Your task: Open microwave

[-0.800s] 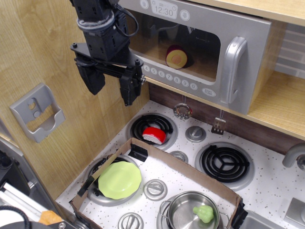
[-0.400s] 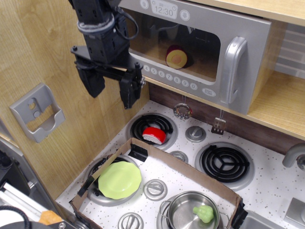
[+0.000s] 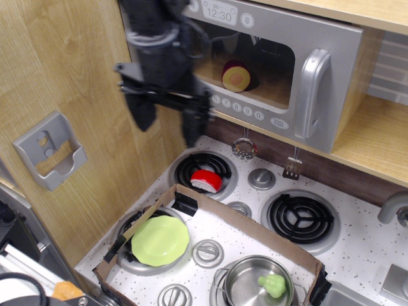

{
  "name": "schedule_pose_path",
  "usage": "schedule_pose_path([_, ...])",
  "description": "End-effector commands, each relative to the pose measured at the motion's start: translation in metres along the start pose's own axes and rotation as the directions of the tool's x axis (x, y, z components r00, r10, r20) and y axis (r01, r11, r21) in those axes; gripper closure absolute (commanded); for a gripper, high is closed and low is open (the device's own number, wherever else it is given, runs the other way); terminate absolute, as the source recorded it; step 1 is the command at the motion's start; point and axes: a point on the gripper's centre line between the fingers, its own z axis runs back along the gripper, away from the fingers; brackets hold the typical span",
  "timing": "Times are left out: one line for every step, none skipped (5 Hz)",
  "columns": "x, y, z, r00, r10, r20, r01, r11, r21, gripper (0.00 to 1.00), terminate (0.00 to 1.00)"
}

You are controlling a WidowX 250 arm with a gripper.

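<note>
Since the earlier frame the gripper (image 3: 169,124) has shifted right, now motion-blurred in front of the left part of the microwave (image 3: 274,64), partly covering its window. Its two dark fingers (image 3: 193,126) hang down, spread apart with nothing between them. The microwave sits at the far top, under a wooden shelf, door shut; its silver handle (image 3: 312,92) is on the right side, well apart from the gripper. A round toy (image 3: 236,76) shows through the window. Below, a red piece (image 3: 206,180) lies on the far left burner, a green plate (image 3: 160,240) sits in the cardboard tray (image 3: 255,233), and a pot (image 3: 255,280) stands near the front.
</note>
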Motion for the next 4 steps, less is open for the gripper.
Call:
schedule_pose_path([0.021,-0.041,0.005,0.994,-0.005,0.105,0.006,1.000,-0.013,0.00,0.00])
schedule_pose_path([0.024,-0.054,-0.001,0.990,0.016,0.141,-0.013,1.000,-0.016,0.00,0.00])
schedule_pose_path([0.042,-0.068,-0.004,0.970,-0.009,0.243,0.013,1.000,-0.016,0.00,0.00])
schedule_pose_path([0.055,-0.075,-0.004,0.966,-0.021,0.259,0.027,0.999,-0.023,0.00,0.00])
